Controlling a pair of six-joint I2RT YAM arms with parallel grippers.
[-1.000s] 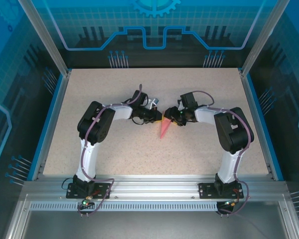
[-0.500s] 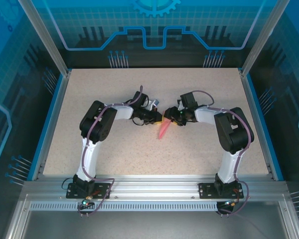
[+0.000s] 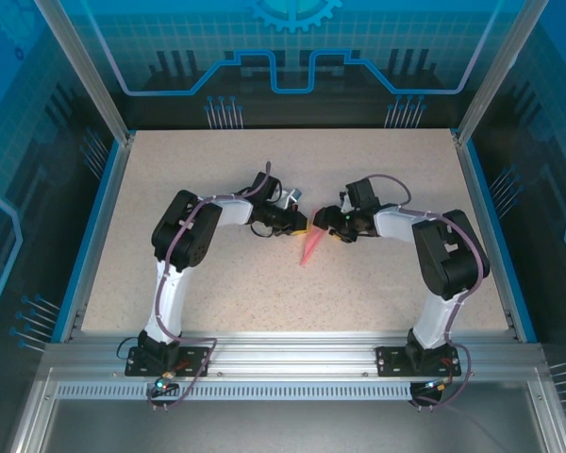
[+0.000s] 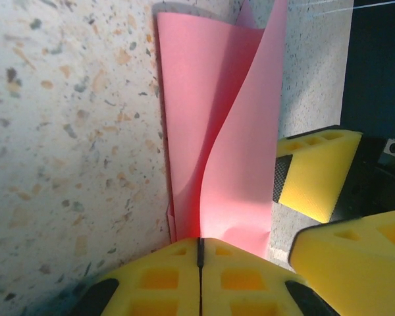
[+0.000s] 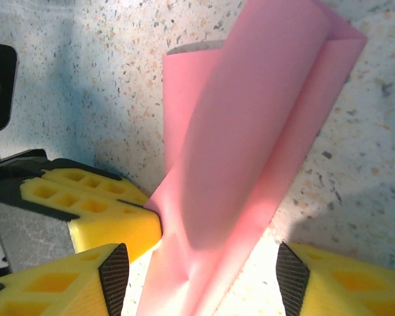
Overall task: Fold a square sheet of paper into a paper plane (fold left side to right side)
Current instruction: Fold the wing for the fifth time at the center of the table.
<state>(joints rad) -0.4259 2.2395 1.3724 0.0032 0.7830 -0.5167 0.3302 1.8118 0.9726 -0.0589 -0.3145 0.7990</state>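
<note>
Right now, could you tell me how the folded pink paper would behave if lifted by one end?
Probably floppy: the paper curls apart beyond the left end effector pinching it. Likely very light, being so thin. Folds may spring open.

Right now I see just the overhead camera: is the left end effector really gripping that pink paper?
Observer: Yes. In the left wrist camera the left end effector is shut on one end of the paper.
Operator: And the right one?
Observer: The right end effector is open, its fingers standing either side of the paper.
Operator: Does the fold lie flat?
Observer: No, the layers spring apart, and one curls up off the table.
</note>
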